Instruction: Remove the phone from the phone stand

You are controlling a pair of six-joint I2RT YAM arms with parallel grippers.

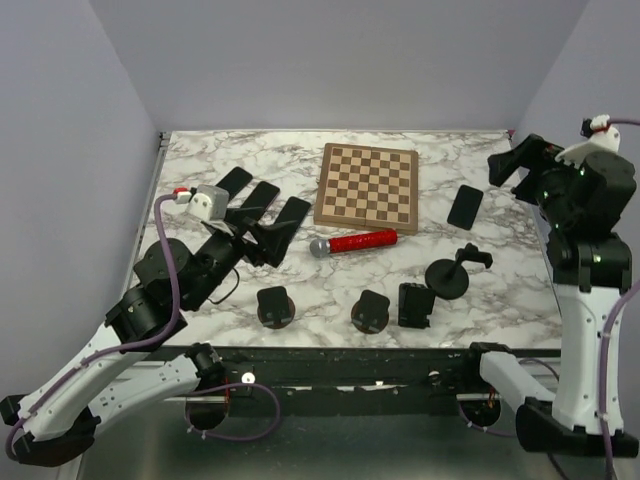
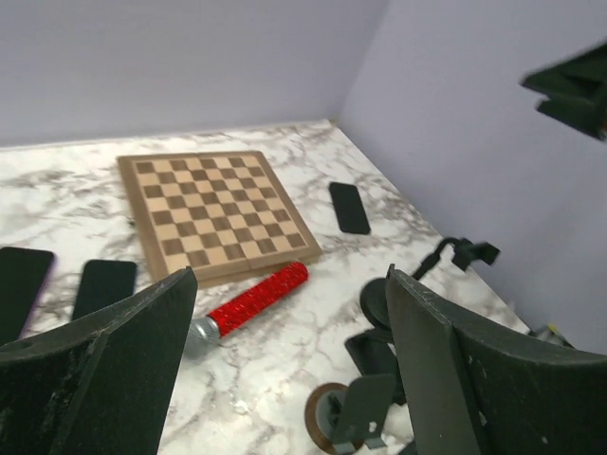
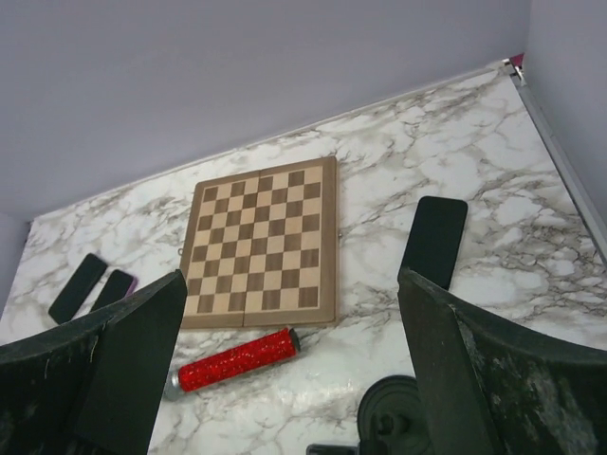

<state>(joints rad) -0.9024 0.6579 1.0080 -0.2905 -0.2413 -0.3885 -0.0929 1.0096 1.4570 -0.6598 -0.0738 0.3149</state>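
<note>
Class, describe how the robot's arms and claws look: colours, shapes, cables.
The left arm and right arm: white shells, black joints, each trailed by a purple cable. A white camera block with a red plug tops each wrist. The left claw and right claw: two broad, black, scuffed fingers.

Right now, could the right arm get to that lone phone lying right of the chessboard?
Probably yes. The phone lies flat on the table, clear of the chessboard and the round stand, and the right end effector hangs open nearby with nothing in between.

Wooden chessboard (image 1: 367,186), red glittery cylinder (image 1: 360,241) near it
</note>
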